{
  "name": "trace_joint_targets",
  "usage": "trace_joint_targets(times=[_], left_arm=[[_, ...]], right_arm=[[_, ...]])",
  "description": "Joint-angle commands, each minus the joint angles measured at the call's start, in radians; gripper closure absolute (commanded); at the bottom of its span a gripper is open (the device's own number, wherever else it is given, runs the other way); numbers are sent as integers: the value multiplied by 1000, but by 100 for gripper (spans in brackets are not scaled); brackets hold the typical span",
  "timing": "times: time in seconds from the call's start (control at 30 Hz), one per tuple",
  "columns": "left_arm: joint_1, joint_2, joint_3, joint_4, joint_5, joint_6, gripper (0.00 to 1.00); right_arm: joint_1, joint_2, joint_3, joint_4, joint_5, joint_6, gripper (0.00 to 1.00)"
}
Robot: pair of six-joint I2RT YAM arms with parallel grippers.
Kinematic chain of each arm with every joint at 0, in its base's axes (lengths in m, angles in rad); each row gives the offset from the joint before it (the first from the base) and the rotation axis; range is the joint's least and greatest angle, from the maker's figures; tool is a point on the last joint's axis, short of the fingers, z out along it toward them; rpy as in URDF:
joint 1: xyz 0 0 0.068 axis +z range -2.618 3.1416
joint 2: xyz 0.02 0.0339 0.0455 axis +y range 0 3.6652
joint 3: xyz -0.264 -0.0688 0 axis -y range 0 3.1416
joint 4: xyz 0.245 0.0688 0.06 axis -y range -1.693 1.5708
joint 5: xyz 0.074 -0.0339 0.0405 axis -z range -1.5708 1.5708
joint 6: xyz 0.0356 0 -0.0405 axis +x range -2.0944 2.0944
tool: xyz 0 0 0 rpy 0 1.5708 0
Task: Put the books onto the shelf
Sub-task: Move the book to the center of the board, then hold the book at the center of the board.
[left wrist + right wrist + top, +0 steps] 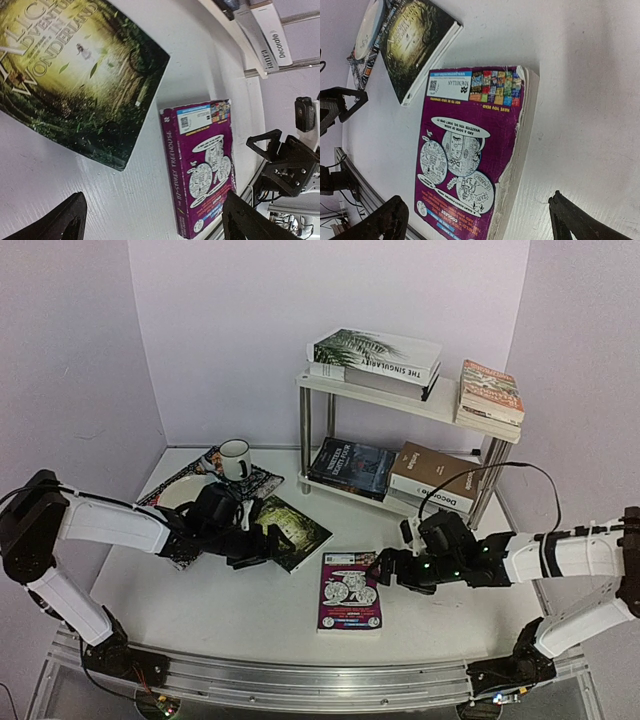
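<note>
A magenta book [350,590] with round emblems lies flat at the table's front centre, also in the left wrist view [202,160]. My right gripper [385,570] hovers open at its right edge, the jaws spanning the page edge [482,222] of the magenta book [470,150]. A dark green book [295,530] lies to the left. My left gripper [265,540] is open above its near corner, with bare table between the jaws [155,222]. The shelf [400,400] at the back right holds a palm-leaf book [375,350], an orange one [490,392], a dark one [350,465] and a brown one [432,478].
A white mug [235,458] stands on a patterned placemat [200,468] at the back left, with a plate [178,492] beside it. A metal rail [300,680] runs along the near edge. Walls close in on both sides.
</note>
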State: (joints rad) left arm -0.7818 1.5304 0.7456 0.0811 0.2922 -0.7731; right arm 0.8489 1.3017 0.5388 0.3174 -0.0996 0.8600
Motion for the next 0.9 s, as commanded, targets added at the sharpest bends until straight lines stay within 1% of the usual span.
trace_joint_targets(times=[0.0, 0.03, 0.1, 0.13, 0.17, 0.23, 0.37, 0.5, 0.6, 0.73, 0.87], left_arm=[[-18, 57, 24, 15, -7, -61, 5], [-19, 65, 25, 22, 4, -64, 5], [-25, 85, 25, 54, 41, -76, 7], [-32, 97, 25, 73, 61, -82, 8], [-40, 111, 32, 81, 73, -86, 9], [-69, 137, 51, 83, 83, -86, 11], [-111, 175, 78, 89, 92, -103, 11], [-132, 200, 90, 106, 107, -118, 13], [-142, 214, 91, 136, 127, -134, 14], [-160, 246, 95, 180, 154, -159, 15], [-174, 262, 98, 200, 149, -180, 17]], right_arm=[[34, 65, 48, 8, 15, -8, 3], [40, 79, 54, 10, 13, -9, 4], [44, 105, 67, 6, 12, -10, 10], [43, 114, 70, 1, 13, -9, 16], [43, 121, 71, -2, 16, -9, 23], [44, 129, 69, -11, 21, -6, 31], [44, 131, 53, -34, 33, -1, 34], [43, 147, 37, -40, 36, -1, 37], [44, 175, 34, -38, 15, 5, 41], [44, 196, 24, -35, 7, 20, 48], [44, 194, 1, -27, 12, 36, 62]])
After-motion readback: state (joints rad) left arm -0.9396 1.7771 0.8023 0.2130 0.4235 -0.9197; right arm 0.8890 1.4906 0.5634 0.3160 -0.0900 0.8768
